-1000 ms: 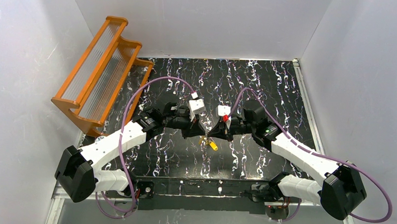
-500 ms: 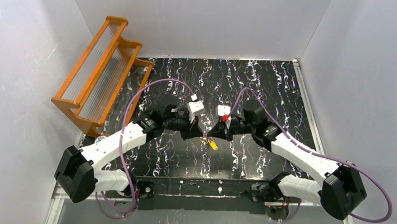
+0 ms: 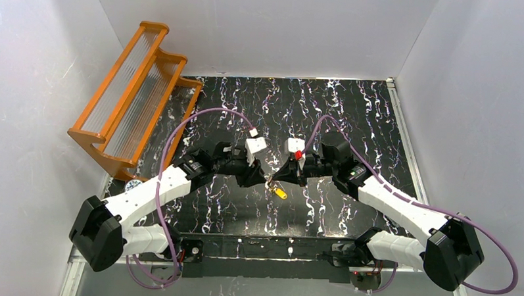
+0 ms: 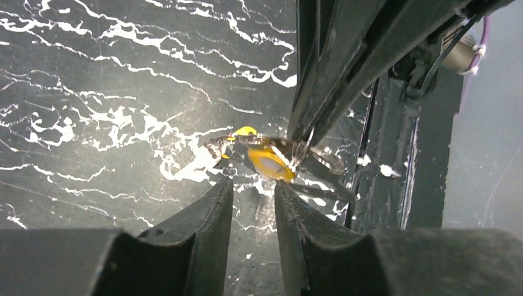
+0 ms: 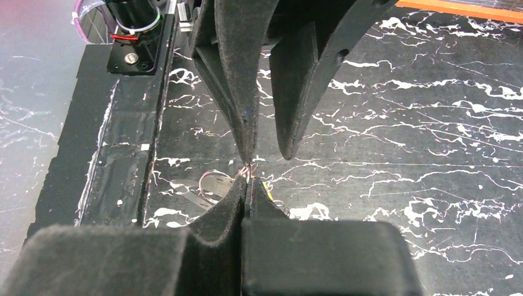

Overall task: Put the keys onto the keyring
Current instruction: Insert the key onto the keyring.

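One black white-veined tabletop (image 3: pixel 352 118), white walls (image 3: pixel 263 29)

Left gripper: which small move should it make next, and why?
Probably ease the left gripper forward until it brackets the yellow key, then close. It is open and empty, just short of that key, while the right gripper is shut on the keyring right beside it. Whether the key is already threaded on the ring I cannot tell.
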Robot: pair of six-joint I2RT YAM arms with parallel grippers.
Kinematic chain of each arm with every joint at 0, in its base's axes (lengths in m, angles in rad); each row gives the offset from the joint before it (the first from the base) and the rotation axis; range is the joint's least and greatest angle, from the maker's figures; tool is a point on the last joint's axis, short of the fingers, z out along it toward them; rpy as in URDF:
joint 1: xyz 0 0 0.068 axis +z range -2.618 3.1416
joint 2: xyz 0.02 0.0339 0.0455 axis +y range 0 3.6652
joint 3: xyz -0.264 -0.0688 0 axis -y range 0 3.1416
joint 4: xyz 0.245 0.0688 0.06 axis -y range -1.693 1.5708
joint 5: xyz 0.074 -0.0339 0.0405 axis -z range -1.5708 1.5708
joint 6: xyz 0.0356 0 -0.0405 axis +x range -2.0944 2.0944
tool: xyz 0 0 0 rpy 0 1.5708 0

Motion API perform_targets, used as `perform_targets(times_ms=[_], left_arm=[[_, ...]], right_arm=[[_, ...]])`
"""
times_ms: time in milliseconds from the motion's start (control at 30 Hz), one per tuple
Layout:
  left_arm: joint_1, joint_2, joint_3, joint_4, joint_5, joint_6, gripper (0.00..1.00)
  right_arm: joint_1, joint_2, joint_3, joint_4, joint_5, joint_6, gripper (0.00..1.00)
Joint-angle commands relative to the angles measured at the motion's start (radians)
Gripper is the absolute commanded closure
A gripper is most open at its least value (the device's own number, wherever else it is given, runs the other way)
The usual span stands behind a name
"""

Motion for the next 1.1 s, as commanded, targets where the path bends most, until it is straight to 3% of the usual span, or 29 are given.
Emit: perform_targets(times_ms=[0, 300, 467, 633, 733, 1067], left_arm=[[0.004, -0.082, -0.062, 0.036, -0.011, 0.078, 0.66], [0.004, -0.272, -0.227, 0.318, -0.035, 0.138, 0.54], [0.005, -0.294, -0.288, 0.463, -0.005, 0.108, 0.55], [0.003, -0.254, -0.294, 0.543, 0.072, 0.094, 0.62], [0.003, -0.219, -0.289, 0.559, 0.123, 0.092, 0.67], [0.003, -0.194, -0.296, 0.566, 0.175, 0.123, 0.67]], right_arm=[[0.006, -0.031, 0.019, 0.069, -0.040, 0.016, 0.99], [0.007, -0.038, 0.023, 0.062, -0.049, 0.015, 0.99], [0.006, -0.040, 0.023, 0.063, -0.053, 0.015, 0.99], [0.005, -0.039, 0.025, 0.063, -0.057, 0.014, 0.99], [0.005, -0.039, 0.025, 0.062, -0.057, 0.012, 0.99], [0.006, -0.040, 0.025, 0.064, -0.057, 0.014, 0.99]])
